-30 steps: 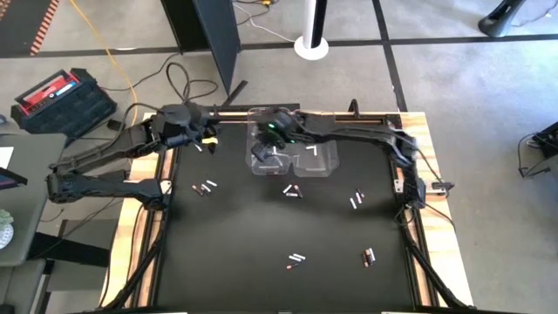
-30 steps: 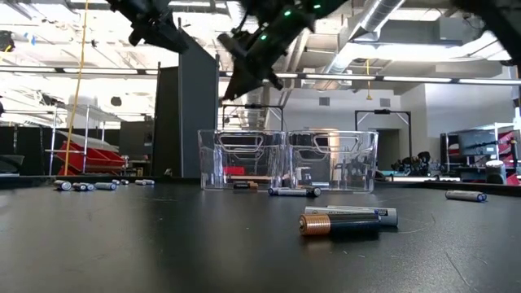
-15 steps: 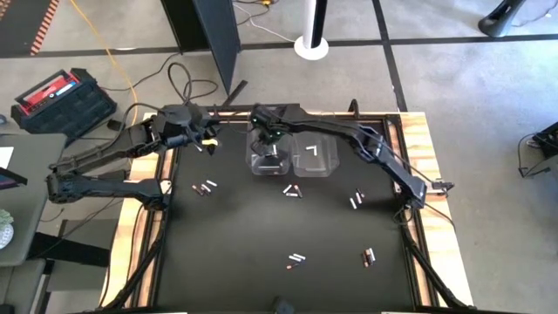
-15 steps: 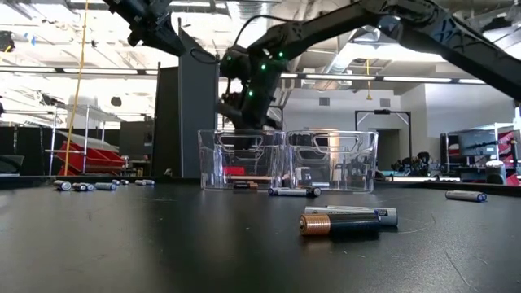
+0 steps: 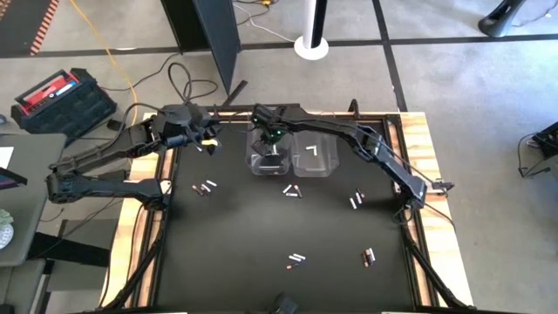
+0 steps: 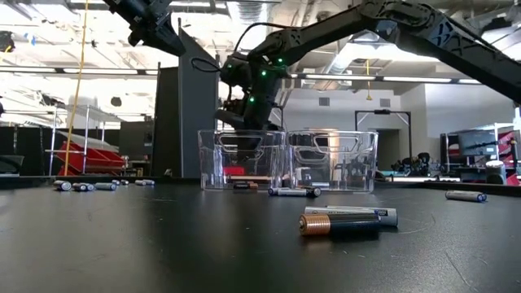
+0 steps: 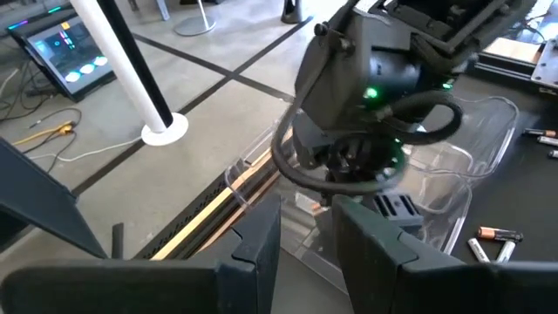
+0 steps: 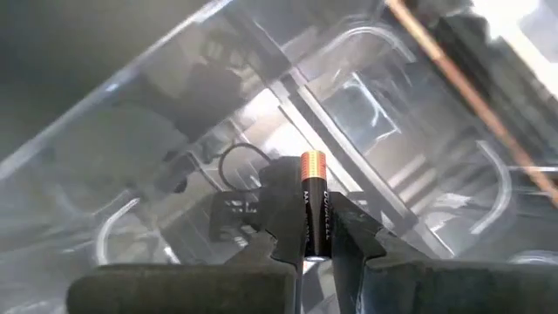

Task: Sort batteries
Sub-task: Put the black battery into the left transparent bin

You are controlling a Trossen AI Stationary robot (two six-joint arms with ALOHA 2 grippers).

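Though glossy — copper-tipped cylindrical battery [image 8: 314, 208]

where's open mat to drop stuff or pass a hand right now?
The bare middle band between the battery pair on the left and the pair on the right is free, as are the near-left and near-right corners. It is crowded at the bins, where the right end effector holds a battery.

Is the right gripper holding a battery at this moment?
Yes, the right gripper is closed on a black battery with a copper top, held above a clear bin.
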